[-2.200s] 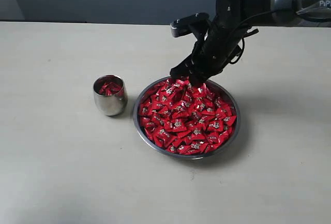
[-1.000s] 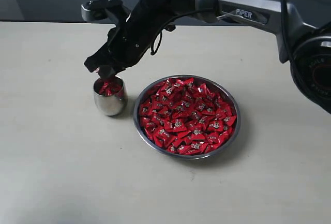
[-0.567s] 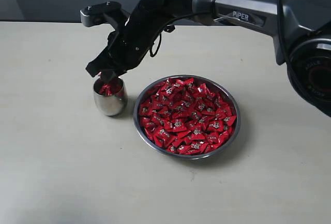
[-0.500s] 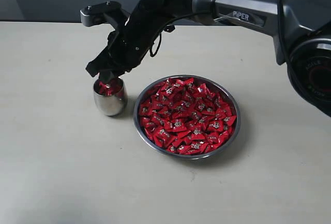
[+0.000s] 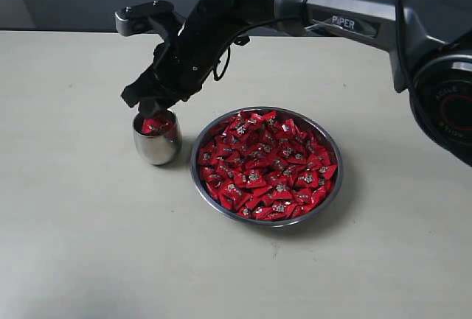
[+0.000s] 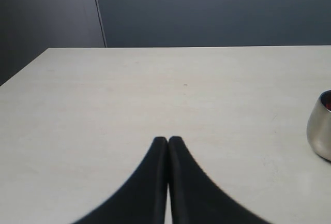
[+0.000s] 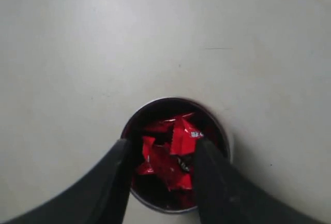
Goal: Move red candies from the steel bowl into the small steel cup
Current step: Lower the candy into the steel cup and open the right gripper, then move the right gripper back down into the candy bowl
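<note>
Red candy (image 7: 182,135) dropped into the cup (image 5: 155,154) as right jaws spread; left jaws pressed together; bowl (image 5: 270,224) stays heaped.

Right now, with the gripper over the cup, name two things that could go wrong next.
The open right gripper hangs low over the small steel cup; a sideways exit could clip its rim and tip it.
One of the red candies lies close beside a finger and might get dragged out.

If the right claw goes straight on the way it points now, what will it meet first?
Probably the shiny red wrapped candies in the small polished steel cup; the right claw hangs open above them.
</note>
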Controlling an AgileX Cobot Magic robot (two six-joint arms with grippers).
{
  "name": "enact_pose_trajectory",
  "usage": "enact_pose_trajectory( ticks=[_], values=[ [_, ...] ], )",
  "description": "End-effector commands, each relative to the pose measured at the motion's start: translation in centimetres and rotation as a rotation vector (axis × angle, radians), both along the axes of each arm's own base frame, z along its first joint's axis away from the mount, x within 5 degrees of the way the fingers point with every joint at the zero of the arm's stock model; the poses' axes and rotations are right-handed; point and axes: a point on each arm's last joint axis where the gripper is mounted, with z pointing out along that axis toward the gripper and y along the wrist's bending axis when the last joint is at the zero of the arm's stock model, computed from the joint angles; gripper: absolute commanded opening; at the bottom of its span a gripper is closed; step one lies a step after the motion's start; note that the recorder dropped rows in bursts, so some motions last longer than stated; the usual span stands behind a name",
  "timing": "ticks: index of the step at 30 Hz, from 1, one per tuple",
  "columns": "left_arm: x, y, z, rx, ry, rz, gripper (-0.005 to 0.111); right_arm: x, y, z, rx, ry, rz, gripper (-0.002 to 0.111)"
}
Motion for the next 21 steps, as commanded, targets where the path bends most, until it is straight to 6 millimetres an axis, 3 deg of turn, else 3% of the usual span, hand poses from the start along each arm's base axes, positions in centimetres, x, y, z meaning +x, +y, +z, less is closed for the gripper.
enact_pose_trajectory(
  ticks=[1,8,10,14,21],
  values=[
    [0.0,0.0,-0.1,-0.001,-0.003,0.001,0.0,0.3,-0.3,1.9,0.009,-0.087,0.001,0.039],
    [0.0,0.0,-0.1,-0.001,-0.003,0.001,0.0,2.1,-3.0,5.1,-0.019,-0.205,-0.079,0.038],
    [0.0,0.0,-0.1,-0.001,-0.003,0.001,0.0,2.7,-3.8,5.5,-0.025,-0.218,-0.101,0.03],
    [0.0,0.0,-0.1,-0.001,-0.003,0.001,0.0,3.9,-5.2,5.4,-0.042,-0.202,-0.14,0.0],
    [0.0,0.0,-0.1,-0.001,-0.003,0.001,0.0,5.5,-8.0,4.5,-0.07,-0.093,-0.291,0.0]
  ],
)
